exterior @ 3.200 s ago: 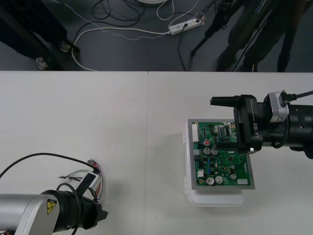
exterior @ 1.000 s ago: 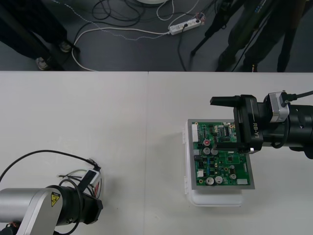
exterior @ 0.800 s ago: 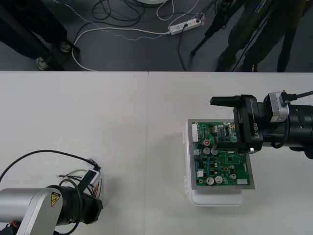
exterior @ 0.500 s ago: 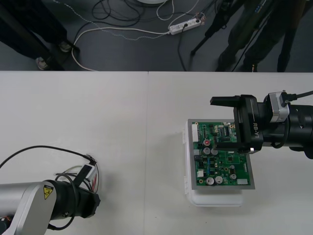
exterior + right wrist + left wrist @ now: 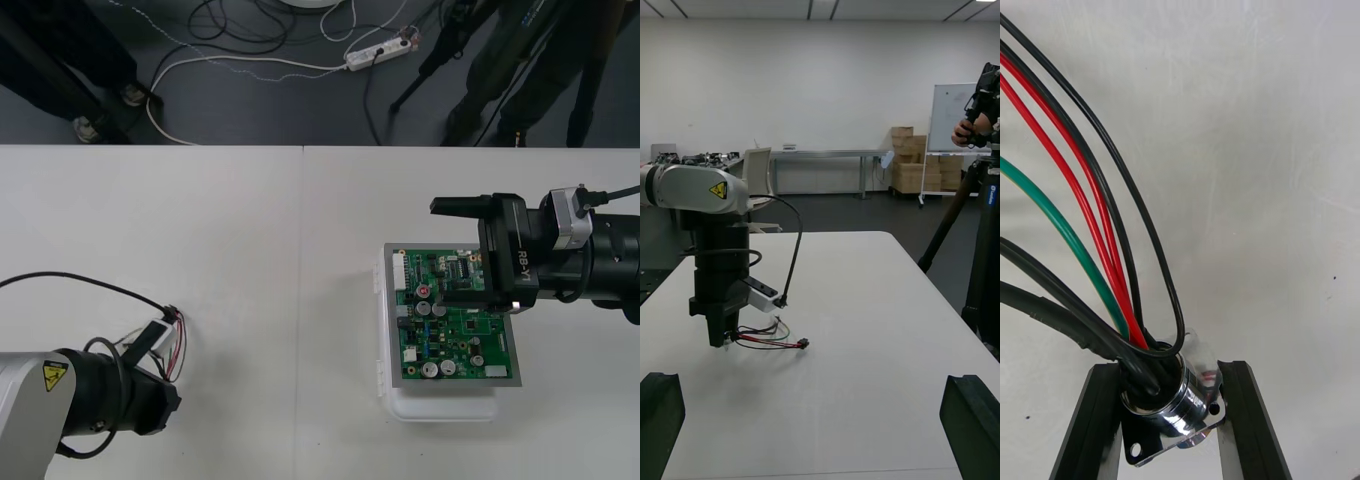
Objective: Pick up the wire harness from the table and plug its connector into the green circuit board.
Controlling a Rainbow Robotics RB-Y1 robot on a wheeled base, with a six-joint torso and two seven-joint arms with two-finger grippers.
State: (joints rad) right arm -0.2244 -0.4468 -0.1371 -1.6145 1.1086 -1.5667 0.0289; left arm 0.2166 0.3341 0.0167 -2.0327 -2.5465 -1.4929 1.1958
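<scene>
Since before, the left arm (image 5: 90, 405) has slid further left along the pale counter (image 5: 260, 240), taking the thin red, black and green wire harness (image 5: 165, 335) along. The right jaws hang wide open over the green circuit board (image 5: 450, 335). Right wrist view: the wire harness (image 5: 767, 341) sticks out to the right of the left jaws' tips, low over the counter. Left wrist view: the left jaws pinch its round metal socket (image 5: 1169, 401).

You've got the harness (image 5: 1072, 184) by its metal socket (image 5: 1169, 405), pinched in the left gripper (image 5: 1169, 373), red, black and green wires arcing away. The green board (image 5: 440, 350) lies flat on its white base (image 5: 440, 408), well apart.
</scene>
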